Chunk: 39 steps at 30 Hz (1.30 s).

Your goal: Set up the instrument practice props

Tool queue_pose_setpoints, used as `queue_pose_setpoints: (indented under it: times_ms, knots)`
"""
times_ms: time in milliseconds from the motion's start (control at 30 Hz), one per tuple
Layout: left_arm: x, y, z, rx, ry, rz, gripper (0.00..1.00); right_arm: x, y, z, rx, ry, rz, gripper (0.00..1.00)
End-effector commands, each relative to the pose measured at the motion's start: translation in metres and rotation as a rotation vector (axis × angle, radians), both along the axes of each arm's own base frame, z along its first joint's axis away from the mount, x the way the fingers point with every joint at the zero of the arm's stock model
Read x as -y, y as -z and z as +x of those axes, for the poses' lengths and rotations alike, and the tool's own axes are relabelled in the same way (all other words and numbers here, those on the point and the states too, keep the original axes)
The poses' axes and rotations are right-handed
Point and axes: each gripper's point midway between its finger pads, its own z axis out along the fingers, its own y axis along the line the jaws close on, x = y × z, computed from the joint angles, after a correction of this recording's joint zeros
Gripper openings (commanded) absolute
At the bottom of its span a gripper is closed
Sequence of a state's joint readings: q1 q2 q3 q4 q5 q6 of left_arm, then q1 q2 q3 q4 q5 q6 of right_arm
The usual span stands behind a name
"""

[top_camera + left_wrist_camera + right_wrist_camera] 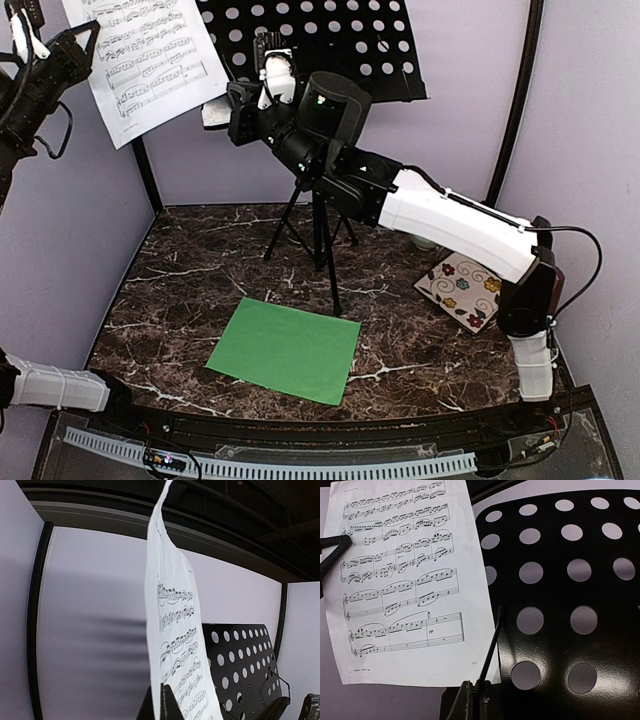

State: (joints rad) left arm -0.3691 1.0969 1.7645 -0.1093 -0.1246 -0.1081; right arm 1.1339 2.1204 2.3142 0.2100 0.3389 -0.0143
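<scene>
Two sheets: white music sheet [150, 60] is held aloft at upper left, beside the stand desk; plain green sheet [286, 350] lies flat on the marble table [420, 350], near the front, by the tripod feet.
Stand: black music stand [340, 40] is upright on tripod legs at the back, desk bare so far.
L gripper: left gripper [85, 45] is pressed together on the white sheet's left edge, so the paper hangs from it (in the left wrist view it curls upward, edge-on).
R gripper: right gripper [479, 690] is closed at the sheet's lower right corner, next to the desk's edge; the stand's page-holder arm seems pinched btwn the jaws, but this can't be told for sure.
Step in hand: white sheet is being carried onto the desk, a left-arm transfer by the look of it.
Next move: sheet should be slid right and laid flat against the perforated panel, bottom edge seated on the ledge, then both grips released w/o dragging it off.
Left to do: white sheet is not yet placed; metronome is not seen in any view.
Other: floral plate [462, 290] sits at the table's right edge.
</scene>
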Motion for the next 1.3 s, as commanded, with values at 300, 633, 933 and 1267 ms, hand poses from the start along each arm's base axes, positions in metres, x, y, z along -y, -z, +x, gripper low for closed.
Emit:
queue_pose_setpoints:
  times_ms: [300, 633, 933, 1267]
  knots:
    - [-0.005, -0.007, -0.005, 0.034, -0.002, -0.041, 0.00, 0.026, -0.033, -0.015, 0.119, 0.029, 0.101, 0.00]
    - [0.022, -0.004, 0.005, 0.045, 0.128, -0.013, 0.00, 0.025, -0.030, -0.022, 0.185, 0.021, 0.094, 0.00]
    - [0.054, -0.012, 0.010, 0.095, 0.286, 0.017, 0.00, 0.024, -0.028, -0.026, 0.205, 0.005, 0.086, 0.00]
    - [0.074, -0.018, 0.024, 0.132, 0.356, 0.054, 0.00, 0.026, -0.028, -0.031, 0.220, -0.013, 0.097, 0.00]
